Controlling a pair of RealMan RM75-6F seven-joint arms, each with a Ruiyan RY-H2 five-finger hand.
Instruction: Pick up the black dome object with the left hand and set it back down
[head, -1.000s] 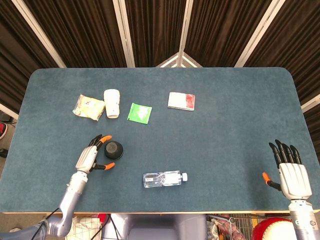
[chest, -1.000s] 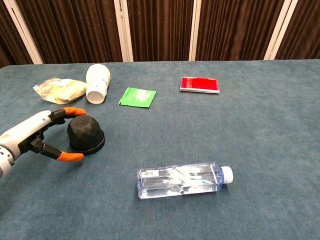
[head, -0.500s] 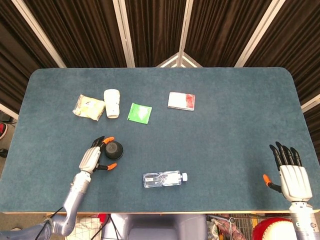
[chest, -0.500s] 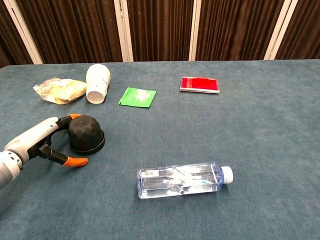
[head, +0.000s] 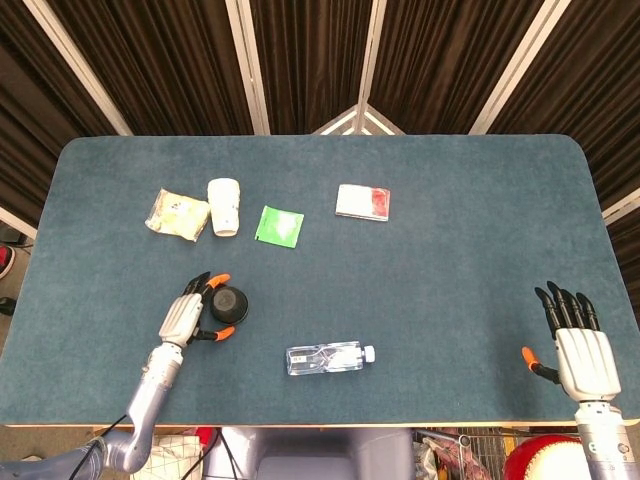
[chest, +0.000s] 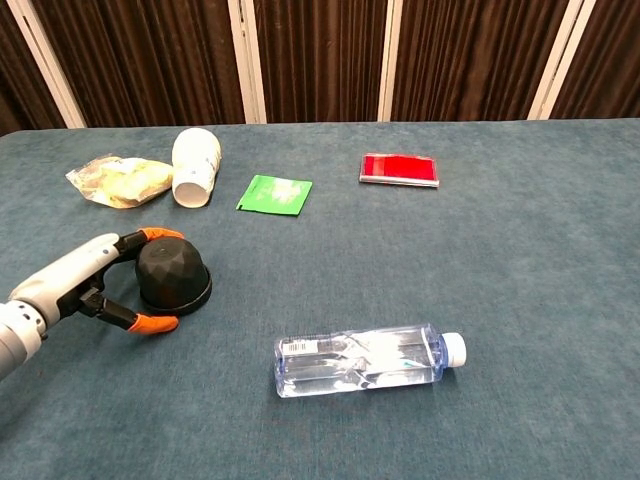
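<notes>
Left hand (chest: 95, 275) cups the dome (chest: 172, 273) at near left of the bench (chest: 520, 300), fingers spread around it, contact unconfirmed. Dome appears rigid, light, faceted; grip low across its flanks.

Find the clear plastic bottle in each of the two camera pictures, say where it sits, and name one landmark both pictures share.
Head view: the bottle lies on its side near the table's front edge, about centred, cap pointing right.
Chest view: the bottle lies in the lower middle, cap pointing right.
Shared landmark: the black dome, up and to the left of the bottle in both.
</notes>
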